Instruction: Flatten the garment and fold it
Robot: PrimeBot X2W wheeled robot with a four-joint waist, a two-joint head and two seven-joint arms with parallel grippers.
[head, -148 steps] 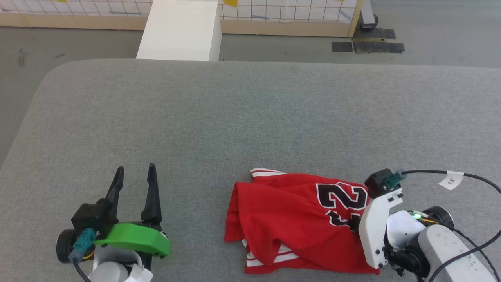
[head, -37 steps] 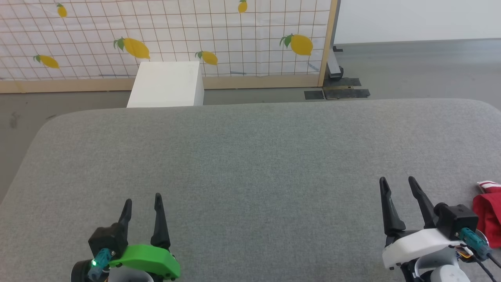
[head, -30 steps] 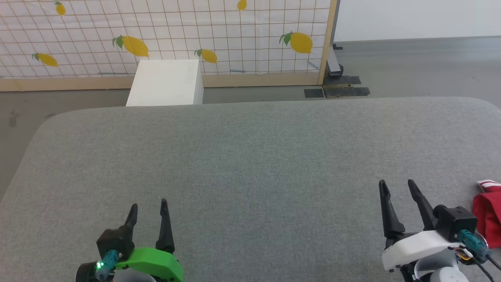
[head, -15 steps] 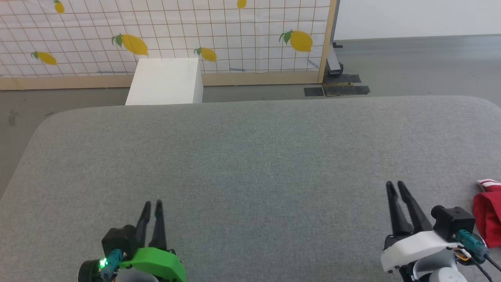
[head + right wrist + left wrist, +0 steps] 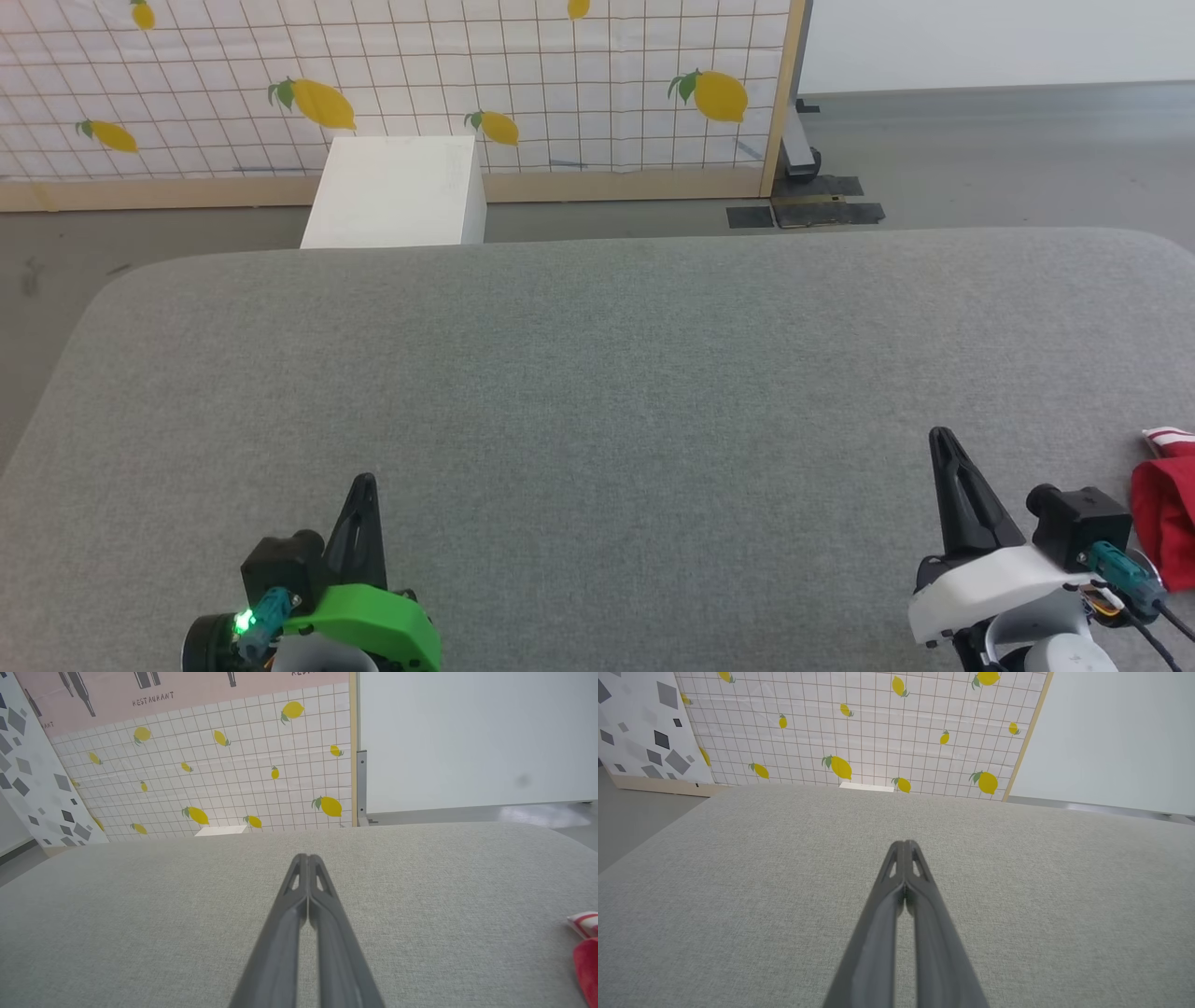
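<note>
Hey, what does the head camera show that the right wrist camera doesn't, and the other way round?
Head view's own: the left gripper, shut, and black floor patches. Right wrist view's own: a pink RESTAURANT poster and a speckled panel. Shared: the shut right gripper, the garment's red edge, the lemon screen, the white box and the grey surface.

1. Head view: high behind the left gripper [image 5: 364,481] and right gripper [image 5: 941,439], facing forward and down over the grey cushioned table [image 5: 597,373].
2. Wrist views: low, close, looking along their fingers [image 5: 924,933].
3. All share the table and the lemon-print screen [image 5: 560,84] ahead of each gripper.
</note>
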